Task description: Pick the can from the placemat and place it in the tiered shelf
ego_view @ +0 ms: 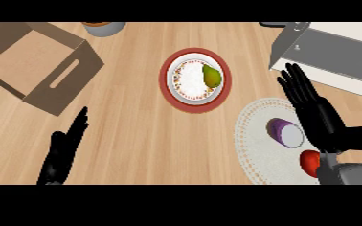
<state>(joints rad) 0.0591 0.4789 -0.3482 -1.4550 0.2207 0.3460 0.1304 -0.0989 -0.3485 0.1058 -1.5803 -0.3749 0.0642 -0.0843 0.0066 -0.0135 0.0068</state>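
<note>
A purple can (285,132) with a pale lid stands on the round white lace placemat (265,153) at the lower right. My right hand (314,112) is open, fingers straight and pointing up the counter, just right of the can and apart from it. The grey and white tiered shelf (318,50) stands at the upper right, beyond the fingertips. My left hand (63,148) rests open at the lower left, fingers up.
A red apple (309,163) sits on the placemat's lower right, partly behind my right forearm. A red-rimmed plate (196,79) with a green pear (211,76) is at the centre. An open cardboard box (46,67) stands at the upper left, a grey pot (104,27) behind it.
</note>
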